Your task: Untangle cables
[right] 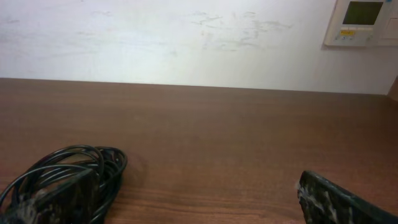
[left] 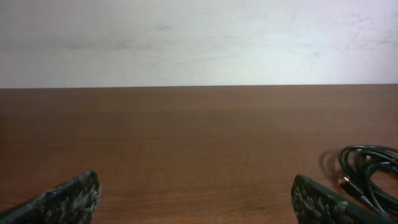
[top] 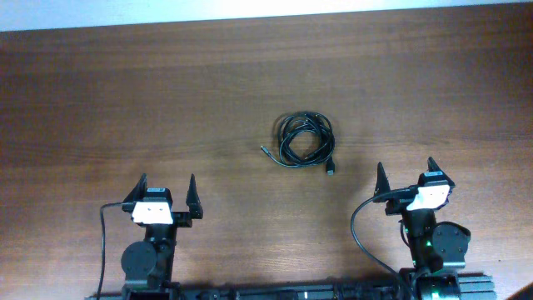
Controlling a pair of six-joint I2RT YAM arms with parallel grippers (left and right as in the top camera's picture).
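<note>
Closest to you are your own two grippers, down at the near edge of the brown wooden table (top: 125, 100). The left gripper (top: 166, 190) has its fingers spread wide, with nothing between them. The right gripper (top: 407, 173) is just the same: spread wide and holding nothing. Both arms are tucked back and low. The left one points straight out over the table. The right one is turned a little toward the middle.

A bit further out lies the black cable wound in a messy round bundle (top: 306, 138). It sits flat on the wood between the two arms, nearer the right one, and neither gripper touches it. The left wrist camera sees it only at the far right edge (left: 370, 171). The right wrist camera sees it low on the left (right: 62, 177).

I think your job now is to reach for it. Look for the two loose ends: a small dark plug (top: 331, 169) pokes out toward the right arm, and a thin tip (top: 263, 150) pokes out toward the left. Pick one end, not the whole bundle. Hold the loops down gently with the other gripper, then pull slowly so no knot gets tight.
</note>
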